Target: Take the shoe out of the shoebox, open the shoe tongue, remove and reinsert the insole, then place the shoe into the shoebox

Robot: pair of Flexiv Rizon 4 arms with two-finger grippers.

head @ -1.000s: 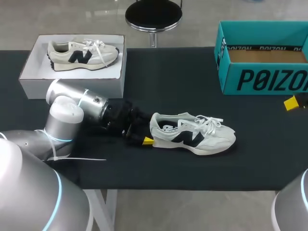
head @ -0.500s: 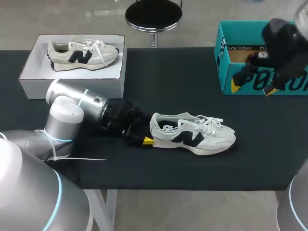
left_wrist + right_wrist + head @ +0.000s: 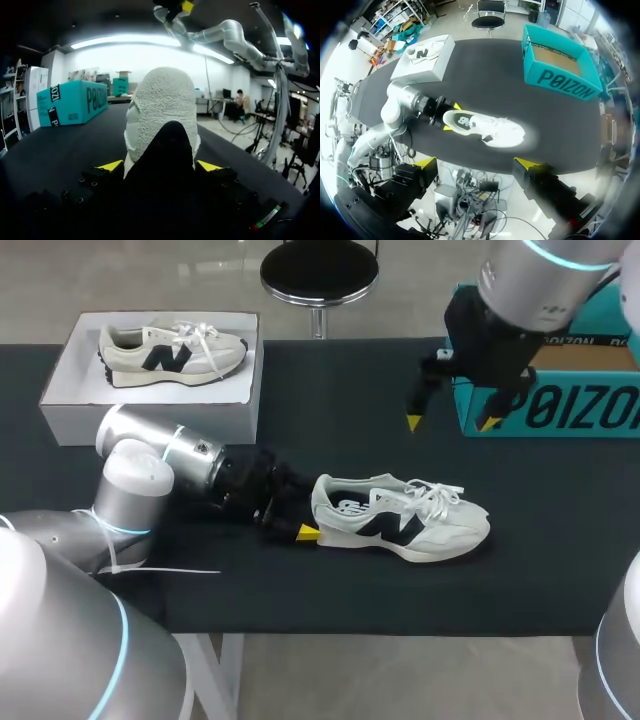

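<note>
— While sizing up the next move, note the shoe's (image 3: 400,518) place: out of the teal shoebox (image 3: 560,390), flat on the table (image 3: 330,440), toward the front edge.

— Lying lengthwise across, then?

— Yes. Heel toward the left arm (image 3: 190,455), toe pointing off to the right side, laces and tongue facing up.

— And the left jaws?

— Down low at the heel, apparently closed on it from both sides, going by the left wrist view.

— And the right jaws?

— Spread wide, holding nothing, hung high above the table on the right arm (image 3: 530,280), over toward the shoebox side. Well above the shoe and behind it.

— Probably a job for the right, then: down onto the tongue from above, with the heel pinned by the left.
</note>
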